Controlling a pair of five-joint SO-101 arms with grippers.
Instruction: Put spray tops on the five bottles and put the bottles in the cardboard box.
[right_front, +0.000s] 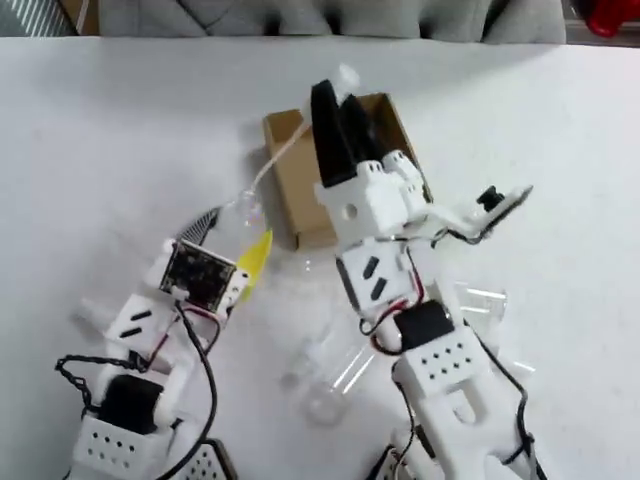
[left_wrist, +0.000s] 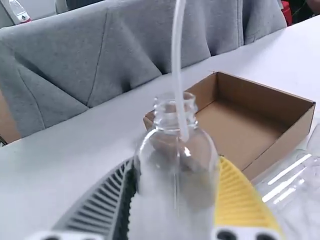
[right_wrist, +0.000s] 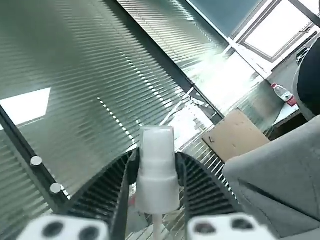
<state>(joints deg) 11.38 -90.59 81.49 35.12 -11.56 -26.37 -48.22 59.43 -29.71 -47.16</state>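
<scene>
**Reference:** An open brown cardboard box stands on the white table with its opening upward. All positions below are given relative to it.

**Left gripper**: It is clenched on a clear plastic bottle. A grey ribbed finger and a yellow ribbed finger press on opposite sides of the body. The bottle is upright and its neck is uncapped. It sits just beside the box, at the corner nearest the left arm and outside the walls.

**Right gripper**: It is positioned over the box. Its black ribbed fingers grasp a white plastic spray top around the collar, and the nozzle head projects beyond the fingertips.

**Thin white dip tube**: It hangs from the spray top, slants from above the box down to the held bottle and passes into the open neck. The spray top is well apart from the neck and is not seated.

**Loose clear plastic bottles**: They lie on their sides on the table, outside the box. Some are on the side of the box facing the arms, between the two arms, and others are beside the right arm. Their outlines merge against the white surface, so the count cannot be fixed; there appear to be several.

**Grey upholstered seat**: It stands beyond the box, past the far table edge.
</scene>
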